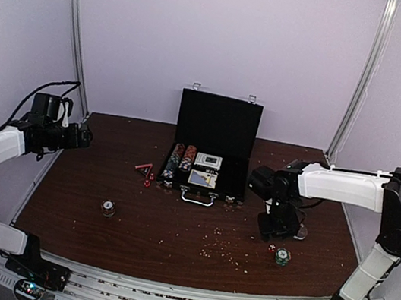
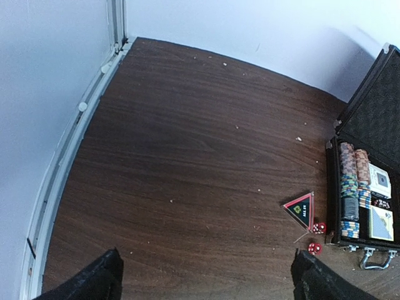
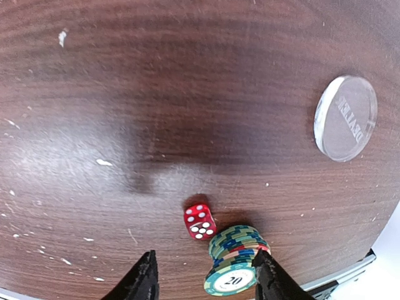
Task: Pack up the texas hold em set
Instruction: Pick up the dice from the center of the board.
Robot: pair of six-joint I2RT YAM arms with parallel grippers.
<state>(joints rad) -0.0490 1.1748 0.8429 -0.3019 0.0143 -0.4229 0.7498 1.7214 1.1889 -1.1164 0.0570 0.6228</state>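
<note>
Black briefcase-style case (image 1: 218,122) sits back centre on brown wooden table (image 1: 172,230), striped poker chips (image 1: 179,160) and card decks (image 1: 204,178) inside, small red dice (image 2: 319,228) just left of it

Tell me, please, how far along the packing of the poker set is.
Done: chip rows and card decks sit in the open case. In hand: nothing gripped; the right end effector is closing around a chip stack by a red die. Left: those, the dealer button, the triangular marker and dice beside the case, then closing the lid.
</note>
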